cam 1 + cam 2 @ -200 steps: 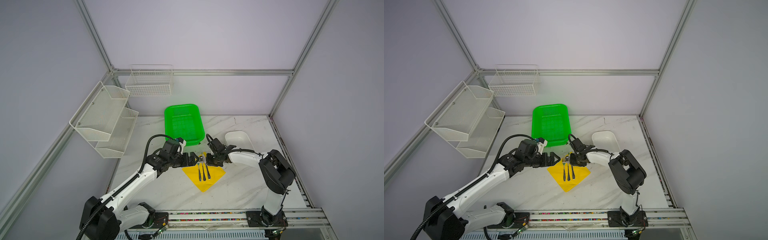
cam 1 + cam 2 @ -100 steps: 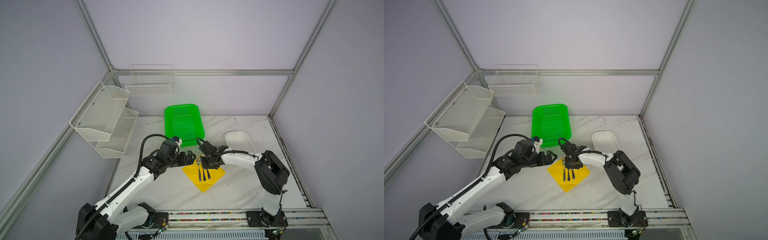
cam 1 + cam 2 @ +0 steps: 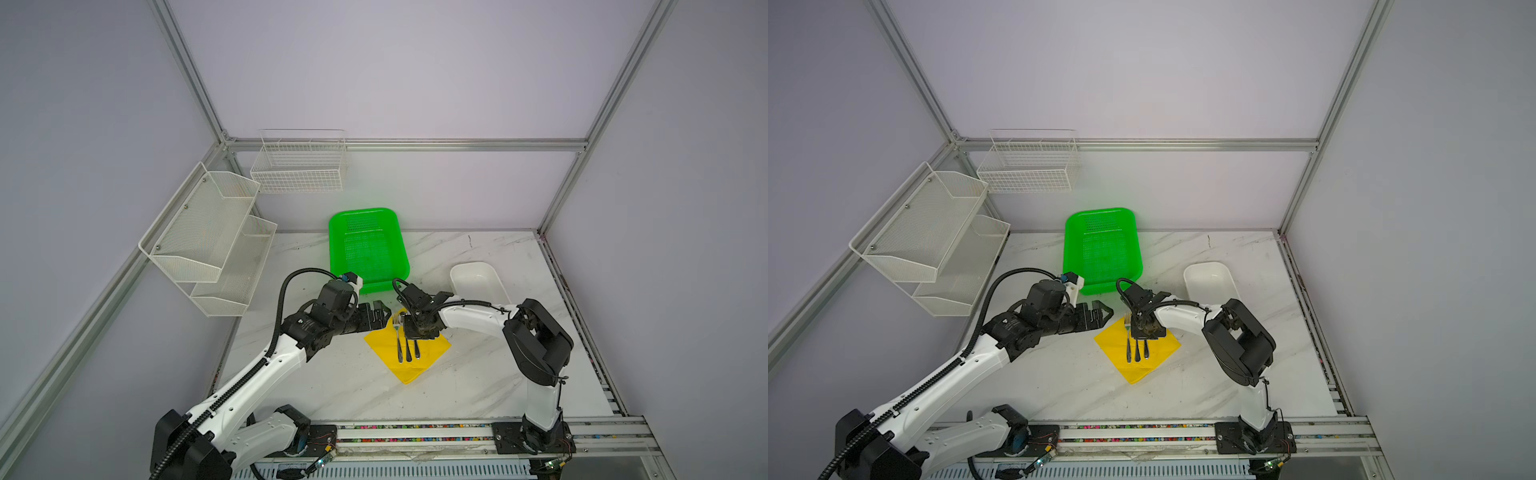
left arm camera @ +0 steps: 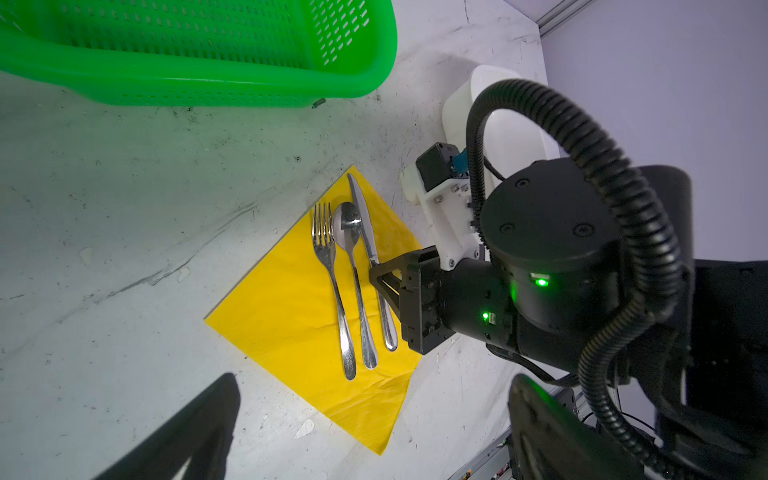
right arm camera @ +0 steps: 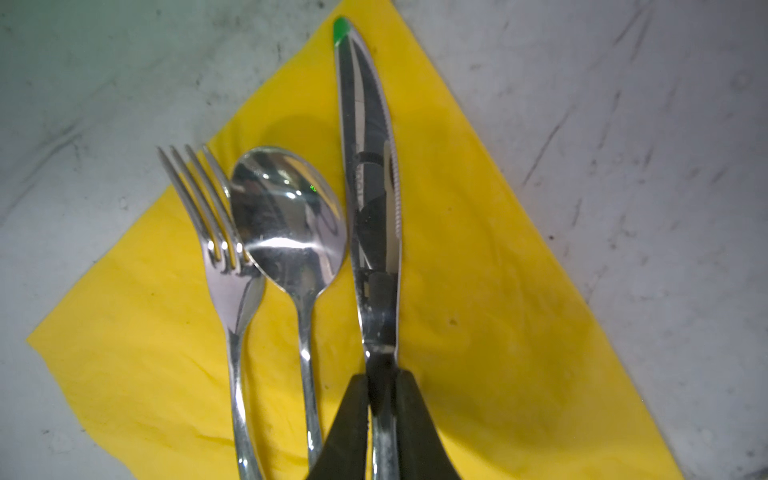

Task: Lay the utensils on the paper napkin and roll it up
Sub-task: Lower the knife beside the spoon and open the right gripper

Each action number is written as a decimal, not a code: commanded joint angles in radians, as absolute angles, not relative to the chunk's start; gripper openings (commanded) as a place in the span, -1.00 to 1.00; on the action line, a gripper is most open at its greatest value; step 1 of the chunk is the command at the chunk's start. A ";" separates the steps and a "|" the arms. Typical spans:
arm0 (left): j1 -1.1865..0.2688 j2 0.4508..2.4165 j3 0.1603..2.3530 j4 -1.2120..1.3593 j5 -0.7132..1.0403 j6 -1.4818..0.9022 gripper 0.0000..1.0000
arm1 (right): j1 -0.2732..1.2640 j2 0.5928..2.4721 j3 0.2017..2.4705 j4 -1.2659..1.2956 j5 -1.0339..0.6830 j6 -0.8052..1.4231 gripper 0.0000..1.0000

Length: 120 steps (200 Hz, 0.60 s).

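The yellow paper napkin (image 3: 420,365) (image 4: 286,303) lies flat as a diamond on the marble table. On it a fork (image 4: 332,282) (image 5: 232,291), a spoon (image 4: 353,266) (image 5: 291,224) and a knife (image 4: 365,224) (image 5: 370,166) lie side by side, handles toward the front. My right gripper (image 3: 415,330) (image 5: 382,386) reaches down from the right. Its two black fingers press on both sides of the knife's handle. My left gripper (image 3: 380,318) (image 3: 1102,313) hovers wide open just left of the napkin's far corner, holding nothing.
A green basket (image 3: 365,249) stands behind the napkin. A white tray (image 3: 478,282) sits at the back right. White mesh shelves (image 3: 208,241) hang on the left wall and a wire basket (image 3: 299,166) on the back wall.
My right gripper has shifted only a little at the knife's handle, and its fingers have narrowed around it. The left arm has hardly moved.
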State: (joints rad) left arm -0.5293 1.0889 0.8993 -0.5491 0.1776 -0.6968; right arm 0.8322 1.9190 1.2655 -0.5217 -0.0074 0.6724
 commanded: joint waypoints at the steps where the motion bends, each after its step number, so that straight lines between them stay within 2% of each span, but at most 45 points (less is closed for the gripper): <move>1: -0.523 1.068 0.884 -0.543 0.173 -0.706 0.99 | 0.837 1.943 1.268 -0.556 -0.003 0.729 -0.69; 95: -0.521 1.065 0.873 -0.551 0.174 -0.710 0.99 | 0.831 1.911 1.252 -0.550 0.028 0.766 -0.71; 120: -0.522 1.059 0.873 -0.551 0.170 -0.710 0.99 | 0.831 1.889 1.266 -0.550 0.038 0.764 -0.61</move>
